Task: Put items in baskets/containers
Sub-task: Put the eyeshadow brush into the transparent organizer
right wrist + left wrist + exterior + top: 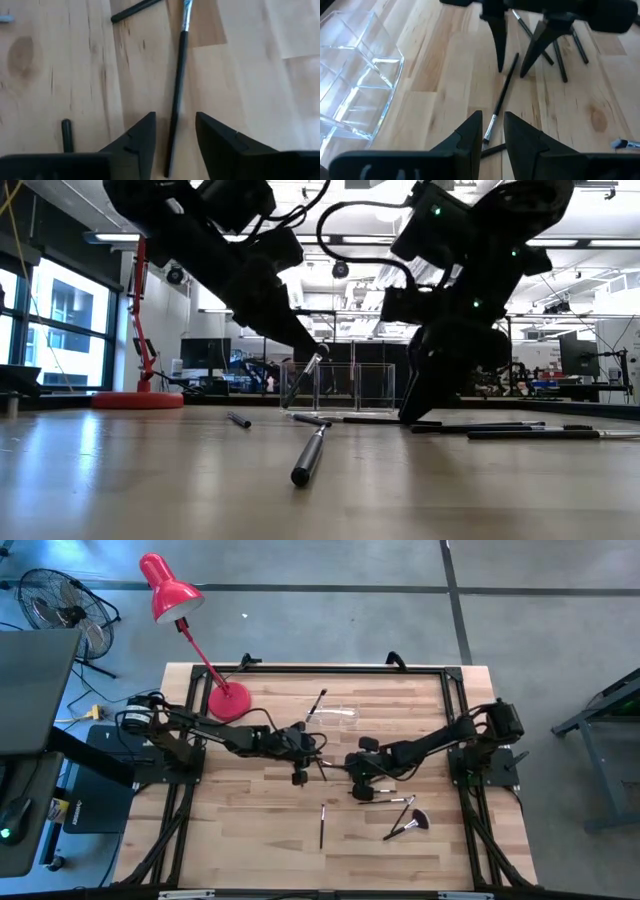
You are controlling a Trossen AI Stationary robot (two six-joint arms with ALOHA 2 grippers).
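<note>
A thin dark makeup brush (177,75) with a silvery ferrule lies flat on the wood between my two grippers. My right gripper (175,117) is down at the table over the handle end, open, with one finger on either side of the handle and apart from it. My left gripper (492,120) hovers above the ferrule end (490,127), open by a narrow gap and holding nothing. The clear plastic holder (355,85) stands just beyond, toward the far edge. One brush (320,700) leans inside it.
More brushes lie loose on the wood: one (322,825) toward the near edge, a few (400,802) by the right arm, and a dark fan brush (412,822). The red lamp's round base (228,700) stands at the far left.
</note>
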